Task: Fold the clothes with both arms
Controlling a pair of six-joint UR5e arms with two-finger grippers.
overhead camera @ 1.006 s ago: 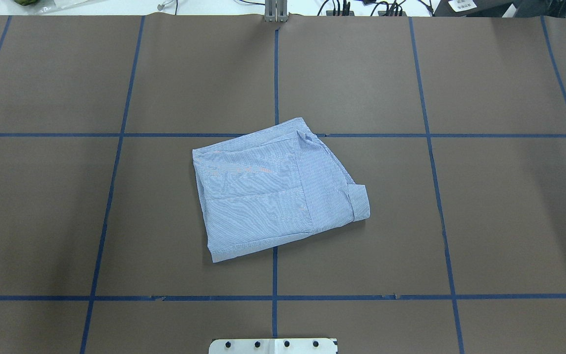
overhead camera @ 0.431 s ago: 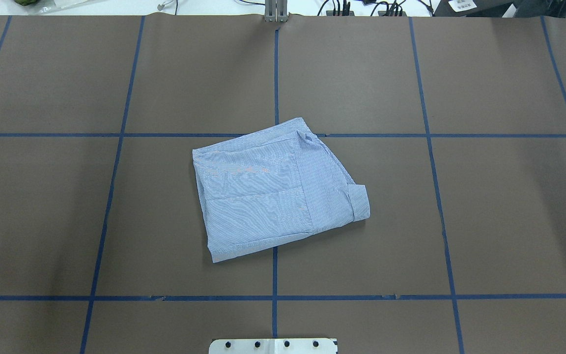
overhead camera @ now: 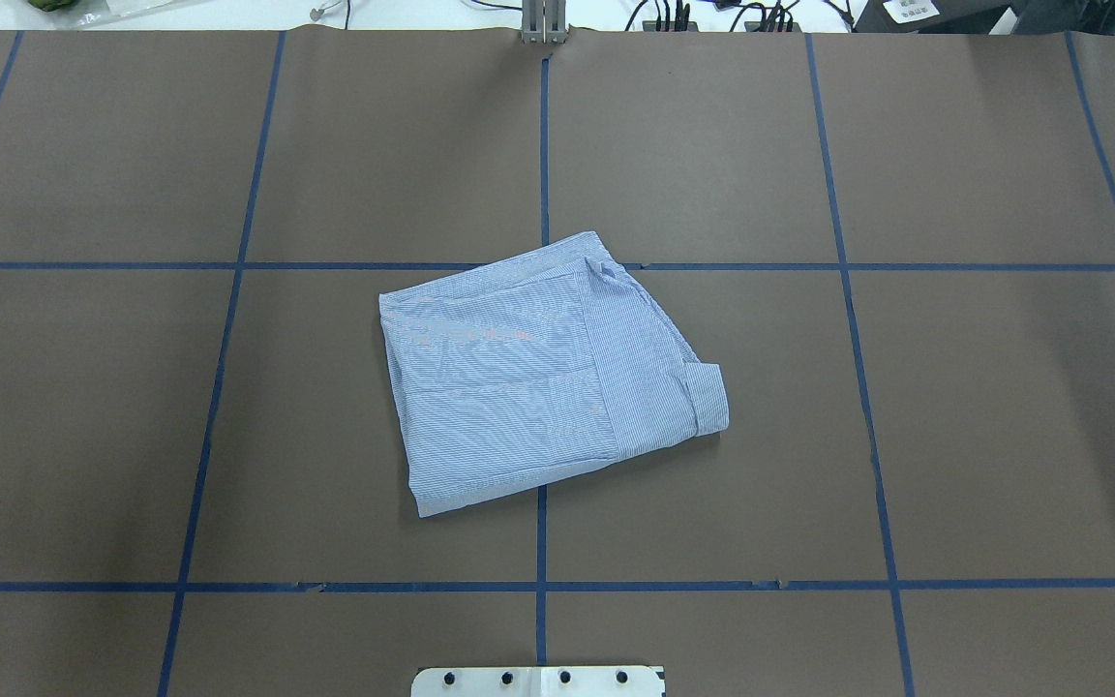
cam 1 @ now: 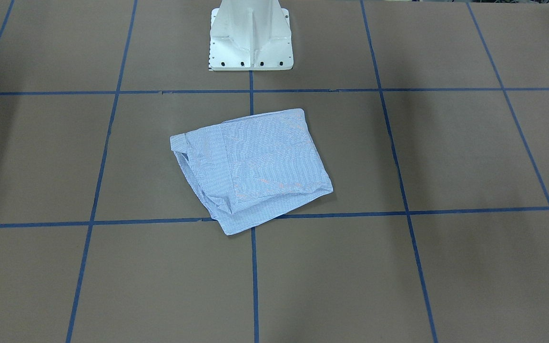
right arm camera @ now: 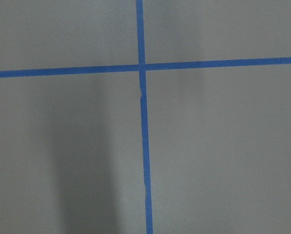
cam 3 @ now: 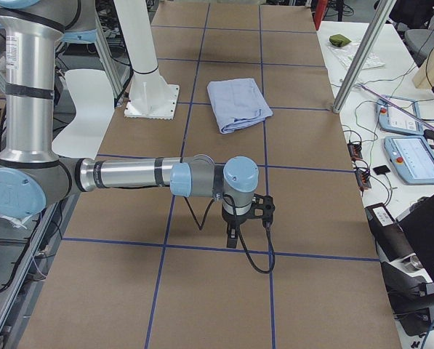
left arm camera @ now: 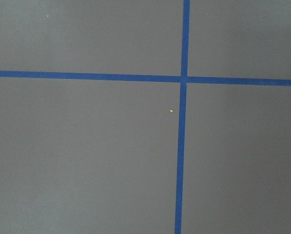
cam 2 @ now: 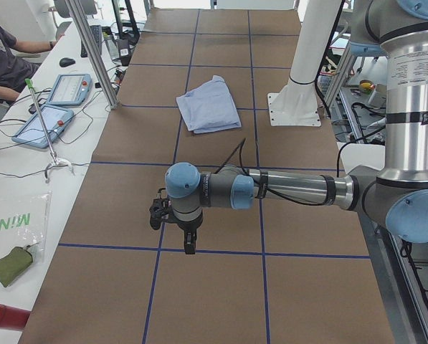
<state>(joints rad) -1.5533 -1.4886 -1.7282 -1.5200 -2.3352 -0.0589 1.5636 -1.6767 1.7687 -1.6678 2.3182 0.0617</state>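
Observation:
The clothes are one light blue-and-white striped shirt [overhead camera: 538,378], lying folded into a compact, slightly skewed rectangle at the middle of the table [cam 1: 255,166], with a cuff at its right edge in the overhead view. Nothing touches it. Both arms are stretched out low over the table's ends, far from the shirt [cam 2: 210,104] [cam 3: 237,103]. The left gripper [cam 2: 190,244] points down over bare brown paper in the exterior left view. The right gripper [cam 3: 232,236] does the same in the exterior right view. I cannot tell whether either is open or shut. Both wrist views hold only paper and blue tape lines.
The white pedestal base [cam 1: 250,38] stands at the robot's edge of the table behind the shirt. Blue tape [overhead camera: 542,145] marks a grid on the brown paper. Beside the far long edge, a side bench holds tablets [cam 2: 70,89], cables and aluminium posts [cam 3: 358,62]; a person [cam 2: 2,57] sits there.

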